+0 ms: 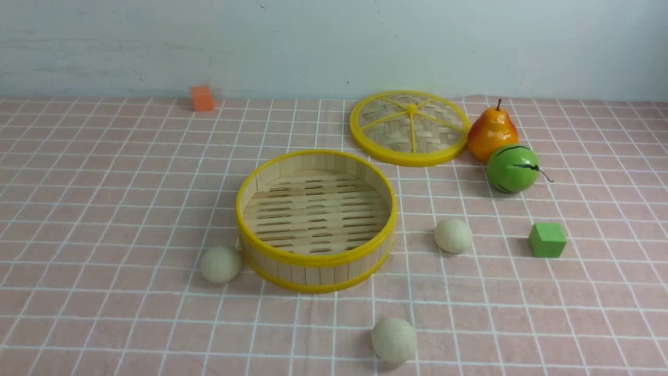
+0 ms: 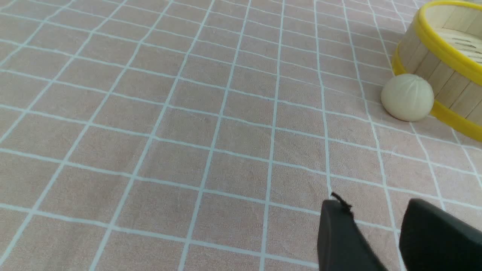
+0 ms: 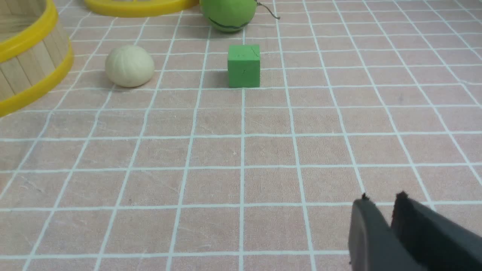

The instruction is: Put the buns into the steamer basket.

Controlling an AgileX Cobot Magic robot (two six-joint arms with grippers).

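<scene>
The steamer basket (image 1: 313, 261), round bamboo with yellow rims, stands empty mid-table. Three cream-white buns lie on the cloth around it: one touching its left side (image 1: 221, 264), one to its right (image 1: 453, 236), one in front (image 1: 394, 339). No gripper shows in the front view. In the left wrist view my left gripper (image 2: 372, 210) is open and empty over bare cloth, well short of the left bun (image 2: 406, 97) and the basket (image 2: 433, 49). In the right wrist view my right gripper (image 3: 382, 201) is slightly open and empty, far from the right bun (image 3: 129, 66).
The flat woven lid (image 1: 409, 128) lies behind the basket on the right. Beside it are an orange pear (image 1: 491, 133) and a green striped ball (image 1: 512, 168). A green cube (image 1: 547, 240) sits right of the right bun. An orange cube (image 1: 202, 98) is far back left.
</scene>
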